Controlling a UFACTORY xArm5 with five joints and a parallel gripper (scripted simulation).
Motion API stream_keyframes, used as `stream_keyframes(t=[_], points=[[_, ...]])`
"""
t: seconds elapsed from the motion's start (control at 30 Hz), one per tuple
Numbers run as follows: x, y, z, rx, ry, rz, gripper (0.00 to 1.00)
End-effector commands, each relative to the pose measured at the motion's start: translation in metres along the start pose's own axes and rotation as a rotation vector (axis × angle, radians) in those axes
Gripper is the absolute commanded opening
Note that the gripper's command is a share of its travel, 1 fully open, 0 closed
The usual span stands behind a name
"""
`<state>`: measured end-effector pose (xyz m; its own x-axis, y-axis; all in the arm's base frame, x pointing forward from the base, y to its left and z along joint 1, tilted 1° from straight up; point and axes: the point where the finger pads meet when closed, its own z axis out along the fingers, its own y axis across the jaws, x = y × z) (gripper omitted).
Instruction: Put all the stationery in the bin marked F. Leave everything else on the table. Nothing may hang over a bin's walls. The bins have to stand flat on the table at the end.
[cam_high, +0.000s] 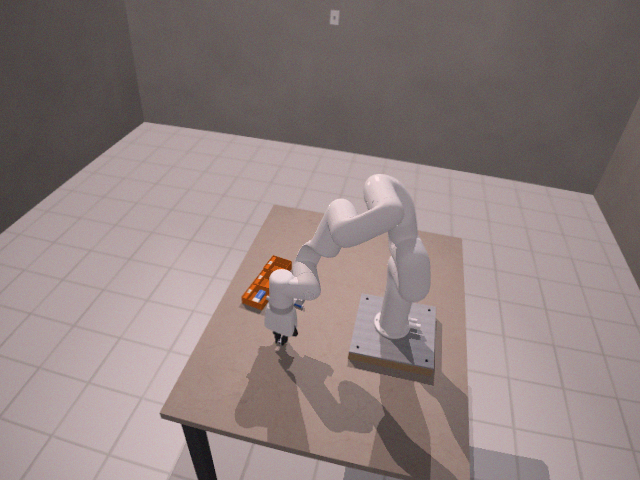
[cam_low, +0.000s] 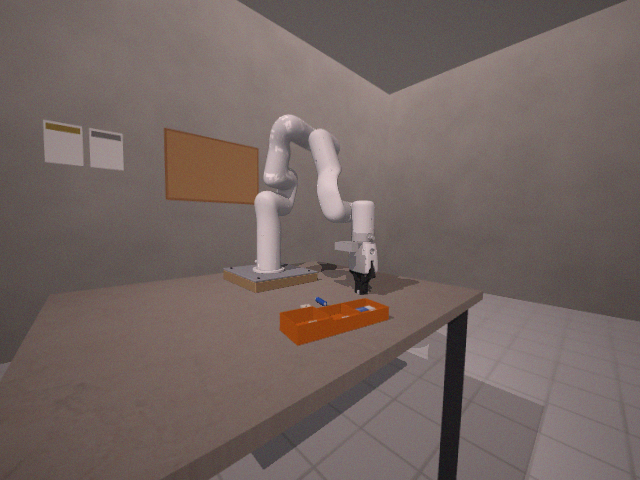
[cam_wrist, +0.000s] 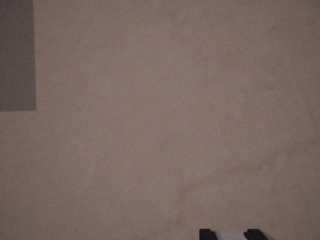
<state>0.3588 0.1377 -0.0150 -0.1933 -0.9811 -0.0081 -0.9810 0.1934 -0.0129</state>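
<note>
My gripper (cam_high: 280, 339) (cam_low: 361, 290) (cam_wrist: 229, 233) is down at the table top, a little in front of the orange bins, and is shut on a small white block (cam_wrist: 229, 236). Only a sliver of the block shows between the two black fingertips at the bottom edge of the wrist view. The orange row of three bins (cam_high: 252, 304) (cam_low: 330, 328) stands flat near the table's left edge. A blue and white item (cam_high: 260, 295) (cam_low: 366, 308) lies in its end compartment. I cannot read the bins' letters.
A small blue cylinder (cam_low: 321, 300) and a small white item (cam_low: 305, 305) lie on the table just to the right of the bins. The arm's base plate (cam_high: 392, 351) (cam_low: 268, 279) stands on the table's right side. The table edge is close to the bins.
</note>
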Motion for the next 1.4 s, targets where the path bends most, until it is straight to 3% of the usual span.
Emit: stream_keyframes(t=[0.0,0.53,1.2,1.37], points=[[-0.001,-0.001,-0.001,0.003,-0.002,0.000,0.10],[-0.001,-0.001,-0.001,0.003,-0.002,0.000,0.10],[-0.001,-0.001,-0.061,0.003,-0.002,0.000,0.10],[-0.001,-0.001,-0.061,0.003,-0.002,0.000,0.10]])
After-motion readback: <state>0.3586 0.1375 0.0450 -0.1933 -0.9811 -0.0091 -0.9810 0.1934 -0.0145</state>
